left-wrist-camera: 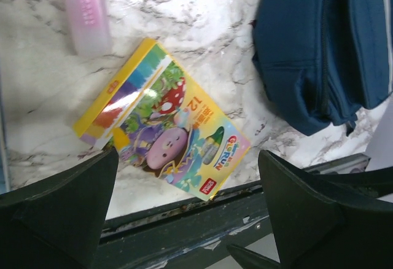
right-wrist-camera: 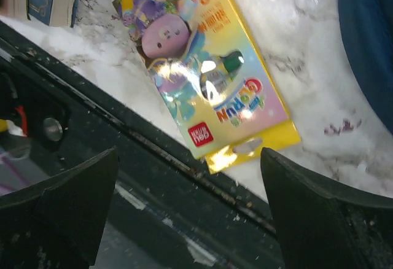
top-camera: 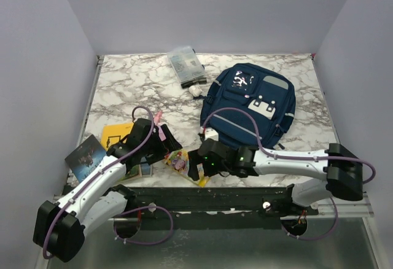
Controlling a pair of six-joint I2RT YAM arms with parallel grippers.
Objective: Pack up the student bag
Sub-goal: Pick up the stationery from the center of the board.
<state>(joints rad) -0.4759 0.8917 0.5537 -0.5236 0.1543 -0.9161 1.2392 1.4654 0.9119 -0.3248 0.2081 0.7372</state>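
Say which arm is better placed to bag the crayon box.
Right, probably: the right gripper, jaws open, sits beside the crayon box, the student bag on its side; the left gripper is farther from the bag.

Top cam: high behind the arm bases, tilted down, far enough out to get the whole desk (top-camera: 135,78). Left wrist cam: close, looking down past left claw (left-wrist-camera: 187,158) at the near desk edge. Right wrist cam: closer, same edge, past right claw (right-wrist-camera: 189,155). All three share crayon box (top-camera: 183,161); student bag (top-camera: 252,106) is upper right in both wrist views.
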